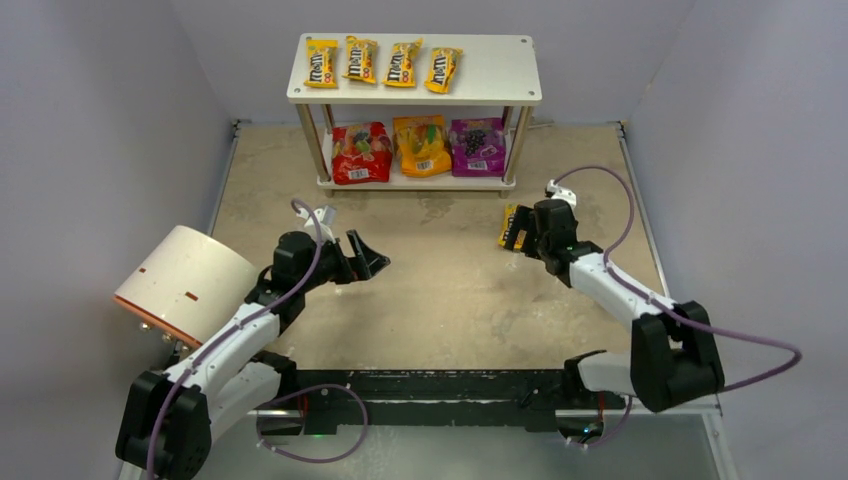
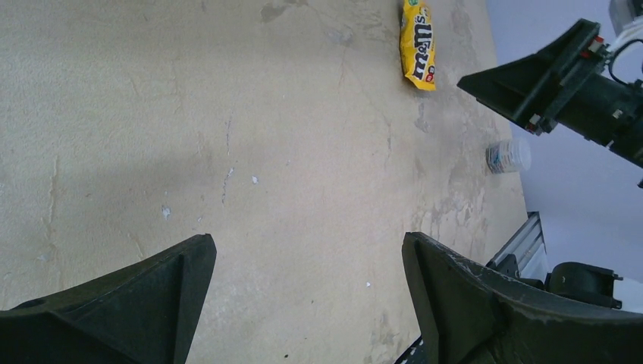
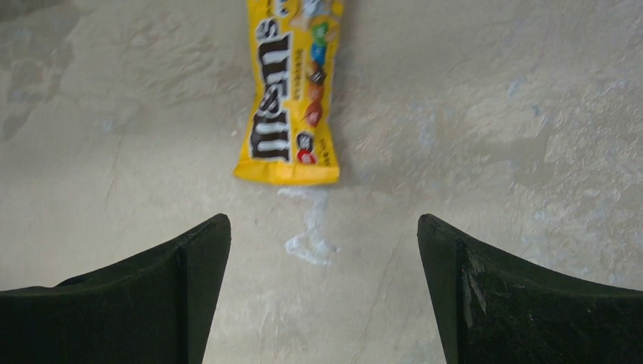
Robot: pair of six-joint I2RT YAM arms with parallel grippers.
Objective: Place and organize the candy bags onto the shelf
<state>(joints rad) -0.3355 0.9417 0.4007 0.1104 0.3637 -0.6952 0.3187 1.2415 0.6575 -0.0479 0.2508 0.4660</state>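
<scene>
The loose M&M's packet (image 3: 292, 91) is coloured yellow, with dark brown lettering and small multicoloured candies printed beside it. A red pouch (image 1: 361, 153), an orange pouch (image 1: 422, 146) and a purple pouch (image 1: 477, 147) are seen. The shelf (image 1: 500, 70) is white-boarded with beige posts. The tabletop (image 1: 440, 290) is mottled beige.

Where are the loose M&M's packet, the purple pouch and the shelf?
loose M&M's packet (image 3: 288, 91): right wrist view, middle of its printed front.
purple pouch (image 1: 477, 147): top external view, front centre.
shelf (image 1: 495, 75): top external view, top board's bare right end.
</scene>
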